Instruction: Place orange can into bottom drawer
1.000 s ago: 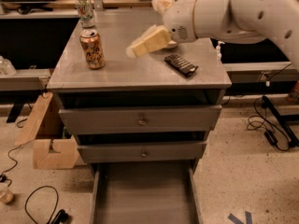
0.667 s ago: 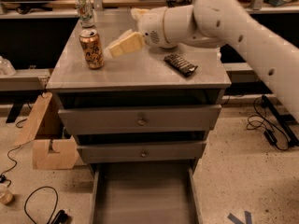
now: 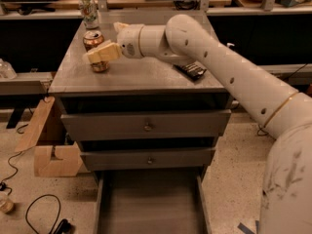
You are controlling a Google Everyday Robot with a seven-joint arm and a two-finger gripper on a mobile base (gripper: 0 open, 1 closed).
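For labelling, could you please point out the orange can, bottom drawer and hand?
orange can [image 3: 93, 36]: camera view, silver top.
bottom drawer [image 3: 151, 204]: camera view, bare floor.
hand [image 3: 98, 55]: camera view, pale tip, over the can.

No legible text, print on orange can [image 3: 92, 37] unreadable, jaws at that can

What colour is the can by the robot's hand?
Orange-brown can, silver top; gripper overlapping it. Camera view.

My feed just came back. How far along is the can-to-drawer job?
Done: the bottom drawer is pulled open. In hand: the gripper is at the orange can, which stands upright on the cabinet top; no lift is visible. Left: raise the can, carry it down, and set it in the drawer.
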